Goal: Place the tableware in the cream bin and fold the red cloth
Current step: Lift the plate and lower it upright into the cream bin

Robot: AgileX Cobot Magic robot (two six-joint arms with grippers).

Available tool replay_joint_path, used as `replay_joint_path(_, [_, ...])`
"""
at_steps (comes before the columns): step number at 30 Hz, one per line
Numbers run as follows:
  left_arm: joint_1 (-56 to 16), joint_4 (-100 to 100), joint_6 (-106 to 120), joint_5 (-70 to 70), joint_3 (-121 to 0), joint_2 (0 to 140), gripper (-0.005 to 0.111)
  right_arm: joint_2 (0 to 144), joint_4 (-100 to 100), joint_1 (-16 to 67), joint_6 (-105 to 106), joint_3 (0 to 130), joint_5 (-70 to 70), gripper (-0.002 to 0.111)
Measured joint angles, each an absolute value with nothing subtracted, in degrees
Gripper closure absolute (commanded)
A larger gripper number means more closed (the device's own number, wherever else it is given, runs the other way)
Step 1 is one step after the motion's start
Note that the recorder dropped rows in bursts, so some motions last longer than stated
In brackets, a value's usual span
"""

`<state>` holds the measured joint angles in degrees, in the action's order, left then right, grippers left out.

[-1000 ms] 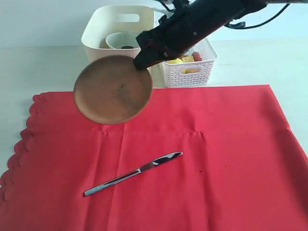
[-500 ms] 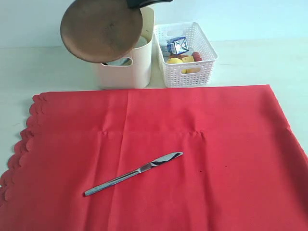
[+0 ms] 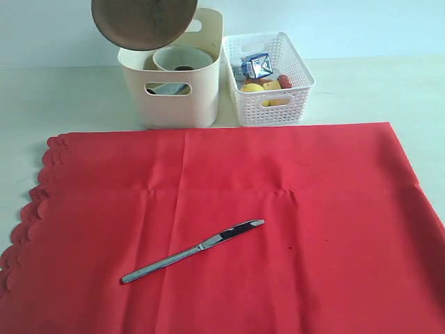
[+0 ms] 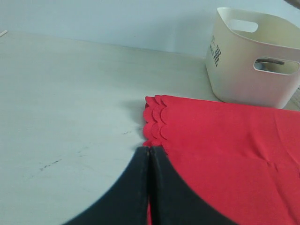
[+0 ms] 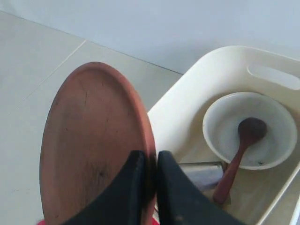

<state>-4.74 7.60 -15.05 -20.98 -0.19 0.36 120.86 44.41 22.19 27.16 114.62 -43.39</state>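
Note:
The round brown wooden plate hangs tilted over the cream bin, at its far left corner. My right gripper is shut on the rim of the plate; in the exterior view this gripper is out of frame. Inside the bin sit the white bowl, holding the dark wooden spoon, and a steel cup. The steel knife lies on the red cloth, which is spread flat. My left gripper is shut and empty, held well above the table and pointing toward the scalloped edge of the cloth.
A white lattice basket with food items stands right beside the cream bin. The cloth reaches to the near edge of the exterior view. Bare table lies left of the cloth.
The plate has risen from over the cloth's far left part and moved back over the cream bin. The right arm has left the exterior view. The knife and cloth are unmoved.

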Motion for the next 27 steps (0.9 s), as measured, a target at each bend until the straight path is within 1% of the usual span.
replay_joint_path(9, [-4.74, 7.60, -15.05, -20.98, -0.19, 0.36, 0.107, 126.54, 42.99, 21.49, 25.99, 117.98, -39.53, 0.108])
replay_joint_path(17, [-4.74, 7.60, -15.05, -20.98, -0.19, 0.36, 0.107, 129.09, 42.75, 19.52, 25.76, 117.98, -34.20, 0.108])
replay_joint_path(27, [-4.74, 7.60, -15.05, -20.98, -0.19, 0.36, 0.107, 132.91, 42.87, 19.52, 25.76, 117.98, -29.39, 0.108])
